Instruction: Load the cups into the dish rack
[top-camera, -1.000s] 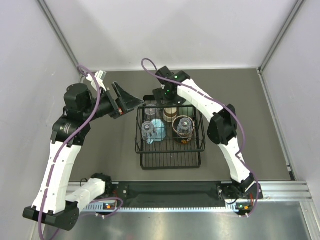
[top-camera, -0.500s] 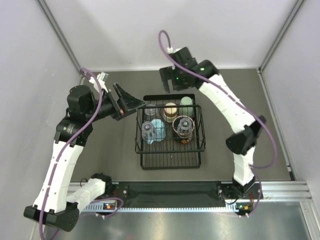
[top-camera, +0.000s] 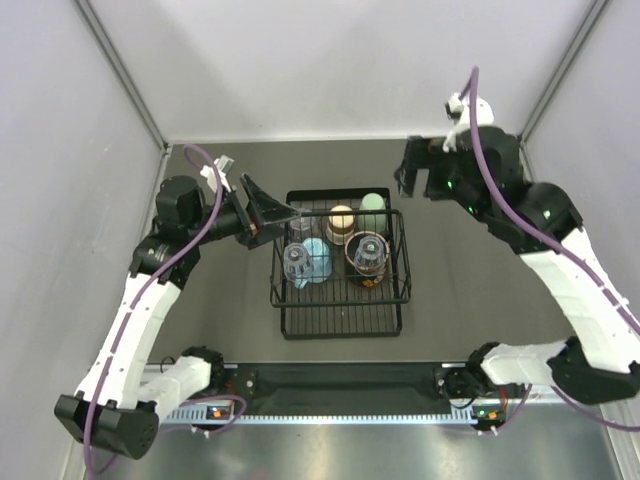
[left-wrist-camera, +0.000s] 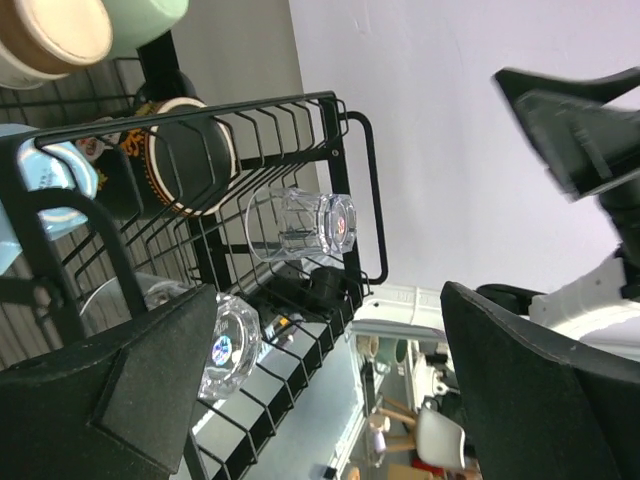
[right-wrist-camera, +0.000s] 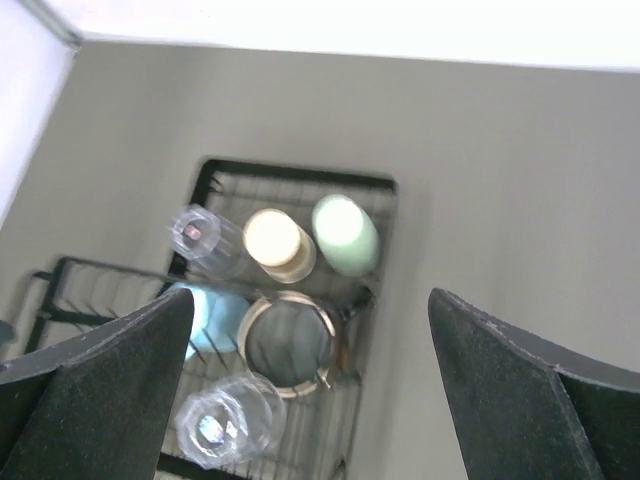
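Observation:
The black wire dish rack (top-camera: 340, 328) sits mid-table and holds several cups. At its back stand a clear glass (top-camera: 300, 222), a tan-brown cup (top-camera: 341, 222) and a pale green tumbler (top-camera: 374, 212). In front of them are a second clear glass (top-camera: 296, 262), a light blue mug (top-camera: 317, 256) and a dark cup (top-camera: 368, 252). My left gripper (top-camera: 280, 213) hangs open and empty at the rack's back left corner, and its wrist view looks along the rack (left-wrist-camera: 345, 150) past a clear glass (left-wrist-camera: 300, 222). My right gripper (top-camera: 418, 180) is open and empty, high and to the right of the rack (right-wrist-camera: 300, 176).
Grey table surface (top-camera: 480, 270) lies around the rack, bounded by pale walls on three sides. An aluminium rail (top-camera: 340, 385) with both arm bases runs along the near edge.
The right arm has swung up and away to the right from the rack's far right corner, uncovering the pale green tumbler there. The left gripper has edged closer to the rack.

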